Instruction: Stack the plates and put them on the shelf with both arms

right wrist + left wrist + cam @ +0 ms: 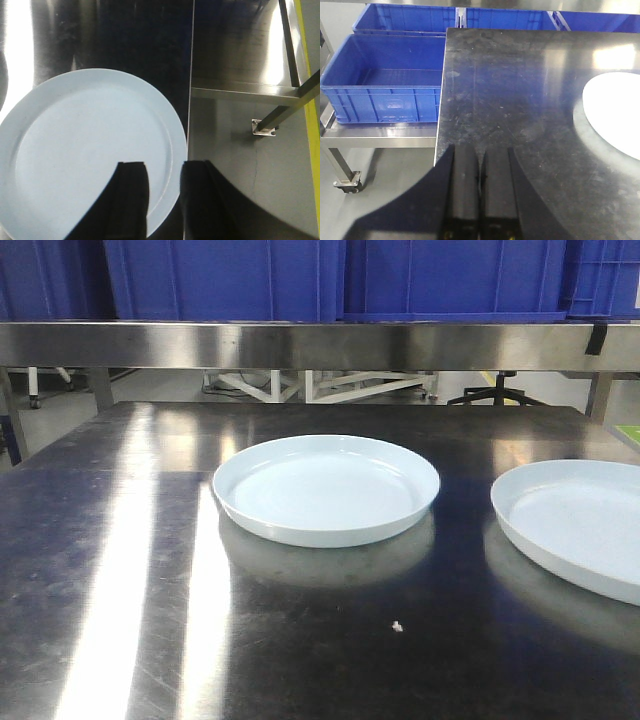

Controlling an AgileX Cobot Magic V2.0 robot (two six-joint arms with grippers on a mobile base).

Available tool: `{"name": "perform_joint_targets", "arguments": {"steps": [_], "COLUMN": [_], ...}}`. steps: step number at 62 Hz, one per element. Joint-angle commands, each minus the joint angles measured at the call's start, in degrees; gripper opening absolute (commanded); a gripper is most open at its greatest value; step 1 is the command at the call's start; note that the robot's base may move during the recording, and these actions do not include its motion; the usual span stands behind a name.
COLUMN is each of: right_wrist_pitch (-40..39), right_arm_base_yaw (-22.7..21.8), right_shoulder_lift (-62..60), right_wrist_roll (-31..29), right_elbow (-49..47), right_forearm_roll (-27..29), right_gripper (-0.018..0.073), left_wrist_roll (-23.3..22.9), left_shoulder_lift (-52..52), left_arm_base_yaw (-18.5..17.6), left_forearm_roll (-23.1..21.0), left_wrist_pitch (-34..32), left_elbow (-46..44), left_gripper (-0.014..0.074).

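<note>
Two pale bluish-white plates lie flat and apart on the dark steel tabletop: one plate in the middle, the other plate at the right, cut off by the frame. The shelf rail runs across the back. Neither gripper shows in the front view. My right gripper is open and straddles the right rim of a plate, one finger over the plate, the other outside the rim. My left gripper is shut on nothing above the table's left front part, well left of a plate.
Blue plastic crates stand on top of the shelf. More blue crates sit on a low wheeled steel rack left of the table edge. Right of the table edge lie a lower steel surface and floor.
</note>
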Motion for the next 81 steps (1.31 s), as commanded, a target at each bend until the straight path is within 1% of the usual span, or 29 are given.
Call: {"name": "perform_joint_targets", "arguments": {"steps": [1,25,37,43,52,59,68,81], "right_wrist_pitch": [-3.1,-2.6,-2.5,-4.2,-9.1,-11.8,-14.9,-16.8], "right_arm_base_yaw": [-0.1,-0.1,-0.4,-1.8,-6.4,-9.3,-9.9,-9.9], "right_shoulder_lift": [-0.2,0.0,3.4,6.9,13.1,17.3,22.5,28.1], "right_wrist_roll": [-0.5,-0.5,-0.5,-0.5,-0.4,1.4,2.1,2.1], "right_elbow": [-2.2,-2.2,-2.2,-2.2,-2.4,-2.9,-3.1,-3.1], "right_forearm_roll": [-0.3,-0.3,-0.7,-0.8,-0.7,0.0,0.4,0.4], "right_gripper": [0.0363,0.0363,0.0363,0.0363,0.0363,0.0363,0.0363,0.0358], "left_wrist_roll": [-0.6,-0.6,-0.6,-0.6,-0.6,-0.6,-0.6,-0.6], "left_shoulder_lift": [0.2,0.2,0.2,0.2,0.2,0.2,0.2,0.2], "left_arm_base_yaw": [0.1,0.1,0.1,0.1,0.1,0.1,0.1,0.1], "left_forearm_roll": [0.3,0.3,0.3,0.3,0.3,0.3,0.3,0.3], "left_wrist_pitch": [-4.2,-4.2,-4.2,-4.2,-4.2,-4.2,-4.2,-4.2], "left_elbow": [-1.8,-1.8,-1.8,-1.8,-1.8,-1.8,-1.8,-1.8], "left_gripper": [0.0097,0.0097,0.0097,0.0097,0.0097,0.0097,0.0097,0.0097]}}
